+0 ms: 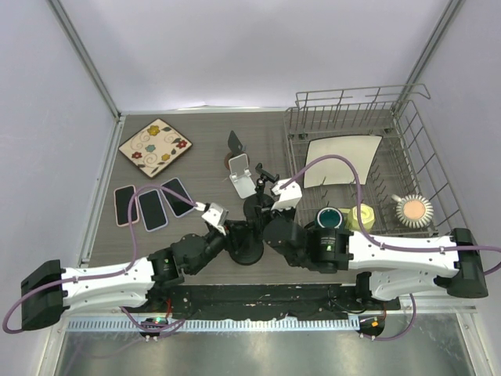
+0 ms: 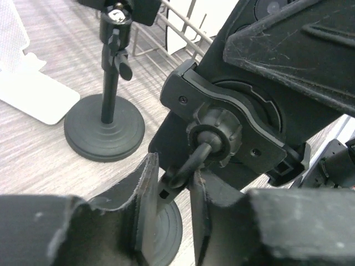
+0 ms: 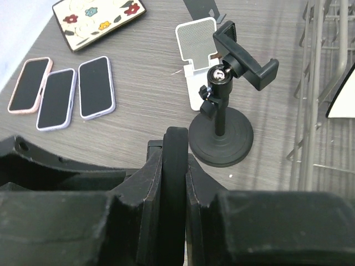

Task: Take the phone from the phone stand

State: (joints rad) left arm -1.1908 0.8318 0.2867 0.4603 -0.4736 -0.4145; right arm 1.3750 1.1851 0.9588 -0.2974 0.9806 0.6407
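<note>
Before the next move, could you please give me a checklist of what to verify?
1. Left gripper closed around the stand neck: not ok, it is partly open.
2. Right gripper shut on the phone edge: ok.
3. Phone out of the cradle: not ok, it sits in the cradle.
4. Stand base seated flat: cannot tell, mostly hidden by the fingers.
5. Empty stand clear of both grippers: ok, it stands apart.
</note>
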